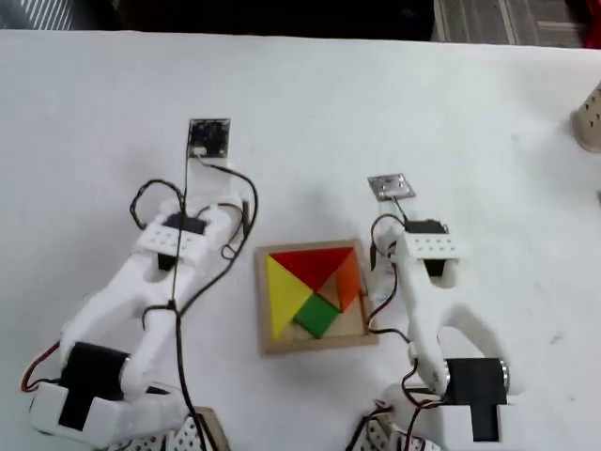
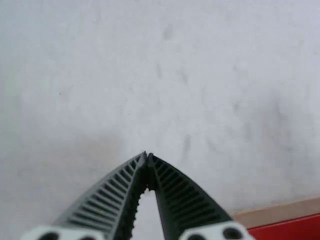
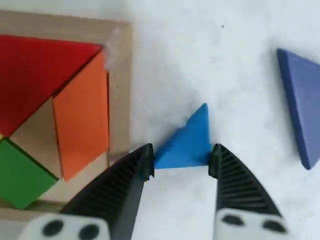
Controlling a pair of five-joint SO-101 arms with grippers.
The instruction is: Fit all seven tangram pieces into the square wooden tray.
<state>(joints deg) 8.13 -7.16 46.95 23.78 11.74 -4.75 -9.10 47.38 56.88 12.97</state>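
The square wooden tray (image 1: 265, 334) lies between the two arms. In it lie a red triangle (image 1: 315, 263), a yellow triangle (image 1: 282, 291), an orange piece (image 1: 349, 280) and a green square (image 1: 317, 317). My right gripper (image 3: 181, 157) is open just outside the tray's wall (image 3: 119, 90), with a finger at each end of the base of a small blue triangle (image 3: 187, 142) that lies flat on the table. A bigger dark blue piece (image 3: 302, 115) lies farther out. My left gripper (image 2: 146, 156) is shut and empty over bare table near a tray corner (image 2: 280, 210).
The left arm (image 1: 178, 240) and the right arm (image 1: 427, 249) flank the tray. Loose cables run over the left arm. A pale perforated object (image 1: 590, 117) stands at the right edge. The white table extends far beyond the tray toward its back edge.
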